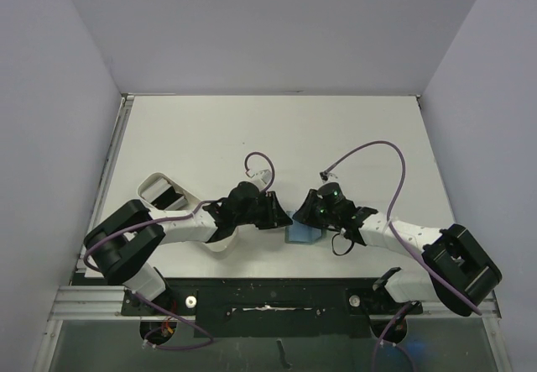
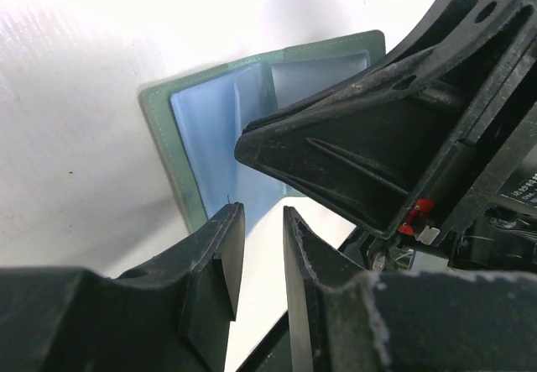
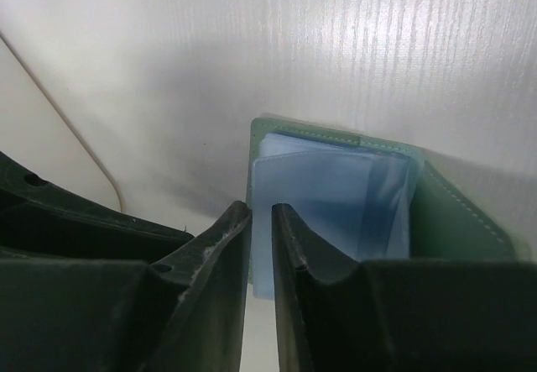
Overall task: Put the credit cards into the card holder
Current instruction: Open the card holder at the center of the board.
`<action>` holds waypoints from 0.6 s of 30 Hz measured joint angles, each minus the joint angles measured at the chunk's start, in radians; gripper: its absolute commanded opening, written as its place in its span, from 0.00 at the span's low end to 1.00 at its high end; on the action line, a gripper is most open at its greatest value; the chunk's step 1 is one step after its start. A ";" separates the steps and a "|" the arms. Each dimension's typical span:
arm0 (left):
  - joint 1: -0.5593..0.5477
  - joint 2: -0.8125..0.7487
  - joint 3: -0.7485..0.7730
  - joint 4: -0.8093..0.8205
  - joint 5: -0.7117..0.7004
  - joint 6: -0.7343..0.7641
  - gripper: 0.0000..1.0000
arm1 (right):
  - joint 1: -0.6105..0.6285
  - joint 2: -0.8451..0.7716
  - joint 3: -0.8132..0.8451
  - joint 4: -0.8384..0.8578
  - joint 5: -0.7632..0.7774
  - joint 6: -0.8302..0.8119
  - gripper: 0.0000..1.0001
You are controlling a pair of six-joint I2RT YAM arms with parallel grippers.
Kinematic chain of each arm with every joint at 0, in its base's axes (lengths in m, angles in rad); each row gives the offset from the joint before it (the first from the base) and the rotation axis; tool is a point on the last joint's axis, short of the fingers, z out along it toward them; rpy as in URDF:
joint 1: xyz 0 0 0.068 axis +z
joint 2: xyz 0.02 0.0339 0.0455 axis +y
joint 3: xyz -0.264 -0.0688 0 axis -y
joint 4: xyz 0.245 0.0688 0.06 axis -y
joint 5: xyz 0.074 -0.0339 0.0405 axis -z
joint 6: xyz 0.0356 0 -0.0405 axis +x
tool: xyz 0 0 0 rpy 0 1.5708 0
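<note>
Card holder (image 3: 336, 204) open; pockets clear only in wrist views.

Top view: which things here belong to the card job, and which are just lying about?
Part of the job:
- card holder, lying open, blue inside up
- credit cards, probably: the dark shapes inside the white tray, too small to be sure

Just lying about:
- the white tray itself
- the table

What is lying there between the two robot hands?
The open card holder, blue inside up, lies between the left gripper and the right gripper. The wrist views show it best.
</note>
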 measured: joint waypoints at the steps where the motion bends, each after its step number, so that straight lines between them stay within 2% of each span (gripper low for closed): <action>1: 0.000 0.006 -0.001 0.010 0.005 -0.002 0.25 | 0.000 0.000 -0.002 0.000 0.000 0.000 0.11; 6: 0.000 0.019 -0.019 0.039 0.018 -0.018 0.25 | 0.000 0.000 -0.005 0.000 0.000 -0.001 0.00; 14: 0.000 0.019 -0.021 0.040 0.016 -0.021 0.25 | 0.000 -0.040 -0.012 -0.008 0.011 -0.013 0.00; 18: 0.000 0.019 -0.021 0.035 0.012 -0.021 0.29 | 0.000 -0.080 -0.013 -0.017 0.015 -0.029 0.00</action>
